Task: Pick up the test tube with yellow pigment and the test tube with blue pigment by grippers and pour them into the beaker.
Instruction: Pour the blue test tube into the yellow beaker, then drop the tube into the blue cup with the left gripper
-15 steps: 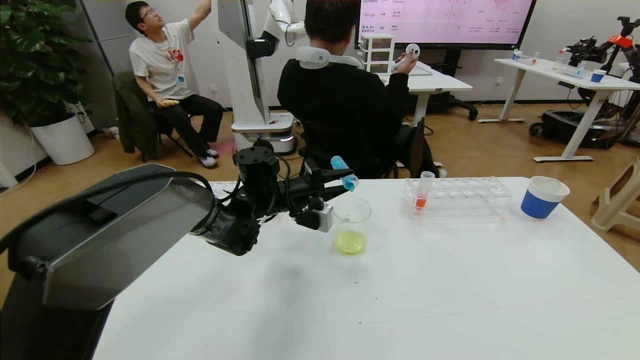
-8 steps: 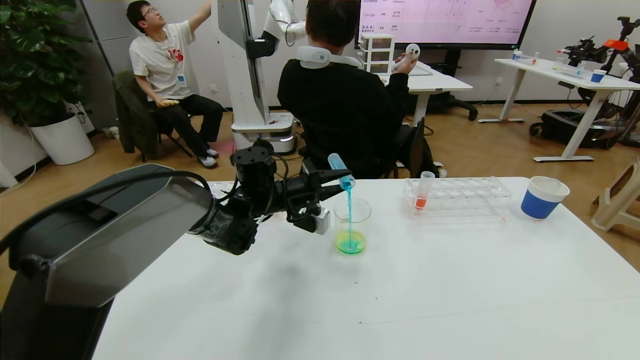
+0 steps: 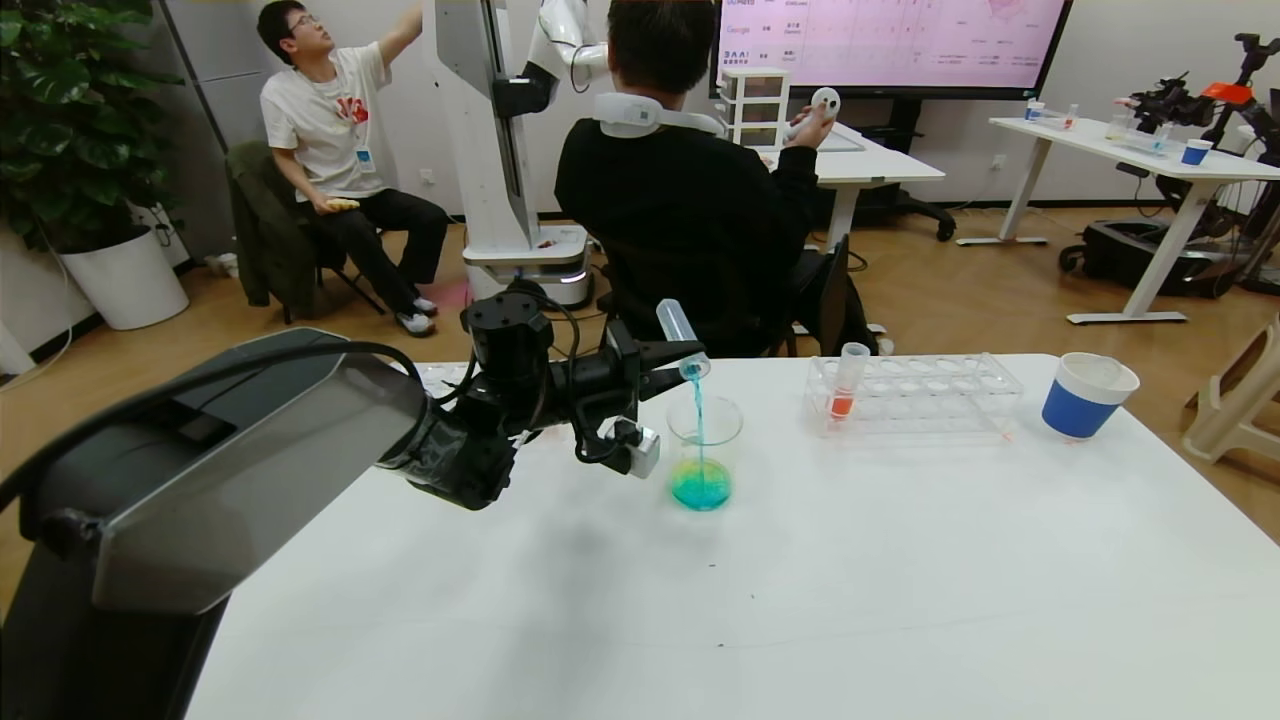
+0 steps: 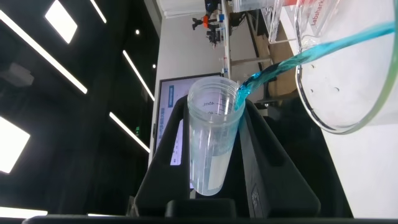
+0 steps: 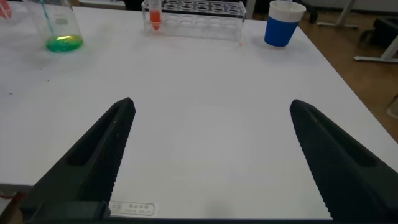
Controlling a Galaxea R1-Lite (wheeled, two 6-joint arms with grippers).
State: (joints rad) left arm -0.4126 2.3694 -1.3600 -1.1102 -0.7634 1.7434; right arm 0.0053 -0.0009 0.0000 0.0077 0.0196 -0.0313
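Observation:
My left gripper is shut on the test tube with blue pigment, tipped mouth-down over the beaker. A thin blue stream falls into the beaker, whose liquid is turning teal-green. In the left wrist view the tube sits between the fingers, nearly drained, blue running from its lip toward the beaker rim. The test tube with yellow pigment is out of view. My right gripper is open and empty, low over the table's near side; the beaker shows far off there.
A clear tube rack with one orange-red tube stands right of the beaker. A blue-and-white paper cup sits at the table's far right. People and another robot are beyond the table's far edge.
The left gripper tilted the blue tube further; its liquid has poured out in a stream. The beaker's contents went from yellow to teal-green.

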